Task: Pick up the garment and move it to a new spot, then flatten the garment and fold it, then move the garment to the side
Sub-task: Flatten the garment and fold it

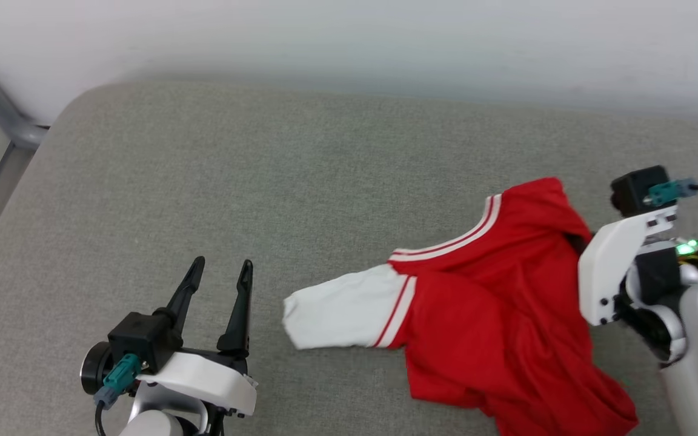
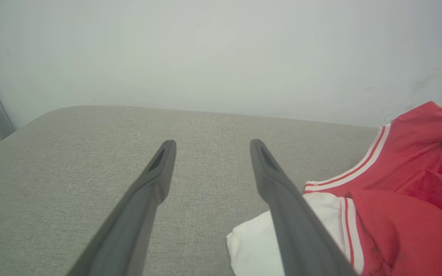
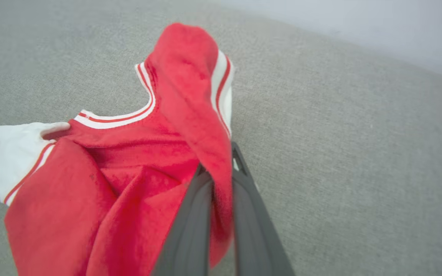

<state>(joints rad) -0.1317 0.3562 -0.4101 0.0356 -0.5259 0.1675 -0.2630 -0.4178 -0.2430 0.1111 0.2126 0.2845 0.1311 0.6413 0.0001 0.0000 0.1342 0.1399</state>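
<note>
A red fold of the shirt (image 1: 494,290) partly covers the fingertips of the right end effector (image 3: 221,163). Beside the left end effector (image 2: 210,147), its finger hides part of the sleeve (image 2: 255,241); picture edges crop the shirt.

White arm shells (image 1: 603,266), black fingers (image 1: 240,309), teal connectors (image 1: 120,372)

Left pincer (image 1: 223,263) agape, right pincer (image 3: 219,163) clamped tight.

One garment (image 1: 494,315) on one grey cushion (image 1: 264,181). Two grippers (two dark fingers (image 2: 155,180) each): left gripper (image 1: 223,264) left of the garment, right gripper (image 3: 219,159) at its right edge. One white sleeve (image 1: 340,316) counted; bunched cloth may hide another.
</note>
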